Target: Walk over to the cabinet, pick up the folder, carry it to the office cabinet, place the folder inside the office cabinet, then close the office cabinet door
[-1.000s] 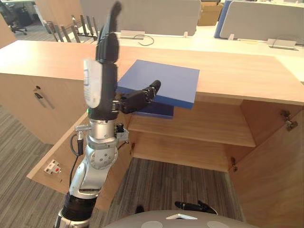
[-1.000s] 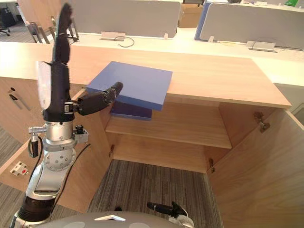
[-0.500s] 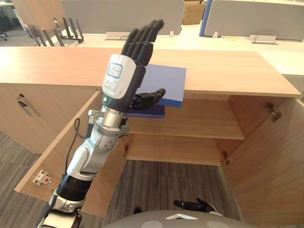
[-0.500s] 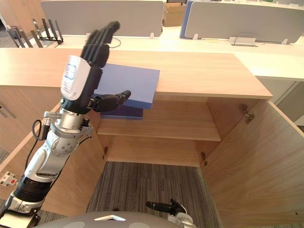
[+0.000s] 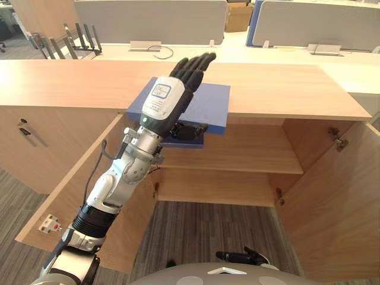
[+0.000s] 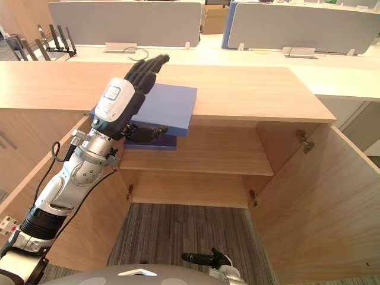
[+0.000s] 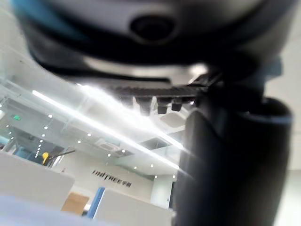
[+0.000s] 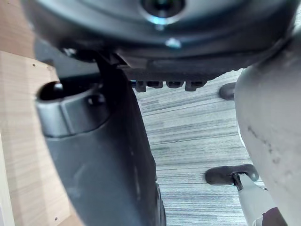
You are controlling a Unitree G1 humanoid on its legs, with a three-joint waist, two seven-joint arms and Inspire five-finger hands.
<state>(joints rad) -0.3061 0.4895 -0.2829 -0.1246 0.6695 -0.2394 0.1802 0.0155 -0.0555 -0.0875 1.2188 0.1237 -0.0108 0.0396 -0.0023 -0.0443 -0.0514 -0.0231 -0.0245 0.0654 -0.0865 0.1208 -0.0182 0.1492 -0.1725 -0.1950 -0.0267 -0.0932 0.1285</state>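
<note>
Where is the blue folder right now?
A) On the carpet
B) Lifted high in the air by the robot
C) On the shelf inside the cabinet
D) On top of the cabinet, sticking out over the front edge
D: the blue folder lies on the cabinet top and overhangs its front edge, with the left hand reaching over it, fingers straight above and thumb below the overhang.

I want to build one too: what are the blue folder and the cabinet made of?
The folder looks like matte blue card or plastic: flat, even colour, no shine. The cabinet looks like wood or wood-look laminate: pale grain lines, smooth top.
</note>
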